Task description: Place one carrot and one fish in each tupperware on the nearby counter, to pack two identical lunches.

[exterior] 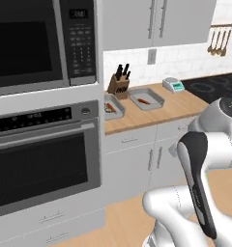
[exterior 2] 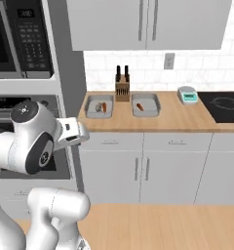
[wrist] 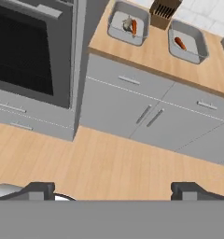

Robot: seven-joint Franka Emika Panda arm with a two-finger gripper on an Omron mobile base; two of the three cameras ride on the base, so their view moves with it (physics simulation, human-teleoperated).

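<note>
Grey, both of the tupperware trays sit on the counter [exterior 2: 177,119] well ahead of the gripper [wrist: 113,189], which hangs spread wide and empty, its two dark fingertips far apart, above the wooden floor in front of the drawer fronts. Seen from the hand, the left tupperware [wrist: 128,25] lies up and roughly centred between the tips, the right tupperware [wrist: 187,43] up and to the right, with the knife block [wrist: 163,12] between them at the back. The left tray holds an orange carrot [wrist: 134,26] and beside it a pale grey piece that I take to be a fish [wrist: 127,23]; the right tray holds only a carrot [wrist: 180,43].

By that count one lunch looks packed and the other lacks its fish, so the step in hand seems to be going for the second fish. Where that fish lies I cannot tell. The next move calls for finding it, grasping it, and carrying it to the right tray.

In the hand view the contents of both trays are clearest. The right base view adds the white arm folded low near the oven, plus a small kitchen scale [exterior 2: 188,94] and the black stovetop [exterior 2: 225,105] further right. The left base view adds the microwave [exterior: 40,41] above the oven [exterior: 43,154]
</note>
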